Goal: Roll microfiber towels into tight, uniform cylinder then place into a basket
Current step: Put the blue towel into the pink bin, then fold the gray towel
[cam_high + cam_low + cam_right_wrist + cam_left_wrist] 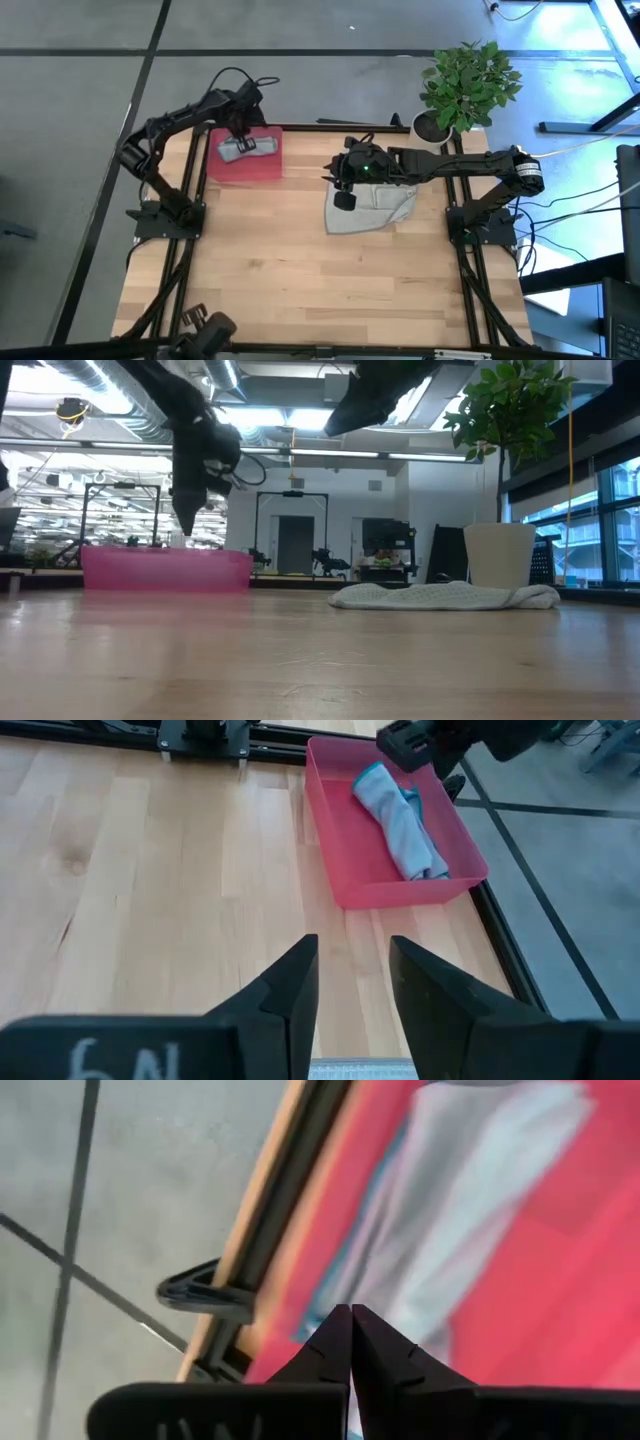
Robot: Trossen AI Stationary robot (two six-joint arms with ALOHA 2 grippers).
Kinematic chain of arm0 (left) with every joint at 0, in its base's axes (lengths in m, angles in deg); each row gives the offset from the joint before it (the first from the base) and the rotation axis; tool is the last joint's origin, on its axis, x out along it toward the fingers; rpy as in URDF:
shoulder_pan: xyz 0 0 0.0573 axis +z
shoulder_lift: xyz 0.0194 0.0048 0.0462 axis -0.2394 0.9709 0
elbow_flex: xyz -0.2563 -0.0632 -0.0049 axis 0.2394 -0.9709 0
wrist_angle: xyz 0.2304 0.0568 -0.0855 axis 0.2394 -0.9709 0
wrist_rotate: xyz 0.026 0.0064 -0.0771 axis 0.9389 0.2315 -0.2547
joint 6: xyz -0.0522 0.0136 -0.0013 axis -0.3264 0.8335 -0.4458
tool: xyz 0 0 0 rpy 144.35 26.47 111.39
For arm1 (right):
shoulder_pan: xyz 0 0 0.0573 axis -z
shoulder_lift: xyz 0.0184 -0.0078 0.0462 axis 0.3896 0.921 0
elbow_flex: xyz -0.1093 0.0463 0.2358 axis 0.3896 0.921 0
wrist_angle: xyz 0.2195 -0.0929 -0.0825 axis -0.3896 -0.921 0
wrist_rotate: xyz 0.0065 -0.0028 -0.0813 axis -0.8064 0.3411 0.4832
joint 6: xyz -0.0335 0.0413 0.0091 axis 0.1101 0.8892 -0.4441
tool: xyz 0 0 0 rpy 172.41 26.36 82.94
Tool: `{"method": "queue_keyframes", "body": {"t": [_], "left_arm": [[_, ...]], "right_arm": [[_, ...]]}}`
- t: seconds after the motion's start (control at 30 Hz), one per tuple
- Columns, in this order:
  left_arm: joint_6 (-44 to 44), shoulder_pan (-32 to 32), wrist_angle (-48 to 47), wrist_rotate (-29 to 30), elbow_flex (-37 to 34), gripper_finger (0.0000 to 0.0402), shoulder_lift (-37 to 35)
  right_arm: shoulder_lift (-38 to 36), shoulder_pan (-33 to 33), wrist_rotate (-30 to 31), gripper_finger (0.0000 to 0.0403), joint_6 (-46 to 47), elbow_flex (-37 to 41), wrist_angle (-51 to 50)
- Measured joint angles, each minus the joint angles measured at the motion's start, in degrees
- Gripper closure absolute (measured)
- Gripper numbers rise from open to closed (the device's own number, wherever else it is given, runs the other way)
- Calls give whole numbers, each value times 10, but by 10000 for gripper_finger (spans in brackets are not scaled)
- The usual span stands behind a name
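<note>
One blue towel [402,820] lies rolled in the basket [345,870], so we see the left gripper [350,1342] clenched empty above it. The right gripper [350,985], released, hangs over the unrolled grey towel [372,208] near the table's [300,270] middle.

Bright even daylight; ceiling strip lights [300,420] glare in low view; left wrist view blurred.

The shallow rectangular red plastic tray with rounded corners [262,166] sits at the far left part of the wooden counter [300,270]. Inside it lies the pale blue-teal microfiber towel [400,823], rolled into a loose, slightly uneven cylinder set diagonally across the tray floor. The light grey microfiber towel [375,208] lies crumpled and unrolled on the counter, well apart from the tray, toward the right.
</note>
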Motion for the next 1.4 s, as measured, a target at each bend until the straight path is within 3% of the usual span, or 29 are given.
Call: {"method": "queue_keyframes", "body": {"t": [0.17, 0.3, 0.57, 0.83, 1.03, 1.2, 1.4], "left_arm": [[-61, -50, -50, -56, 0, 402, -42], [-102, -122, -34, -106, -28, 402, -84], [-195, -331, 112, -110, -109, 402, -137], [-241, -493, 267, -109, -137, 401, -121], [-239, -549, 365, -108, -136, 393, -116], [-245, -568, 418, -105, -137, 353, -95], [-226, -583, 501, -105, -136, 303, -16]], "right_arm": [[-2, 0, 0, 276, -15, 0, -39], [-11, 0, 0, 276, 6, 0, -118], [-31, -30, 1, 276, 106, 0, -311], [-33, -95, 6, 276, 200, 0, -388], [-44, -162, 37, 276, 252, 0, -428], [-69, -205, 67, 276, 295, 0, -450], [-107, -241, 81, 276, 363, 0, -473]]}}
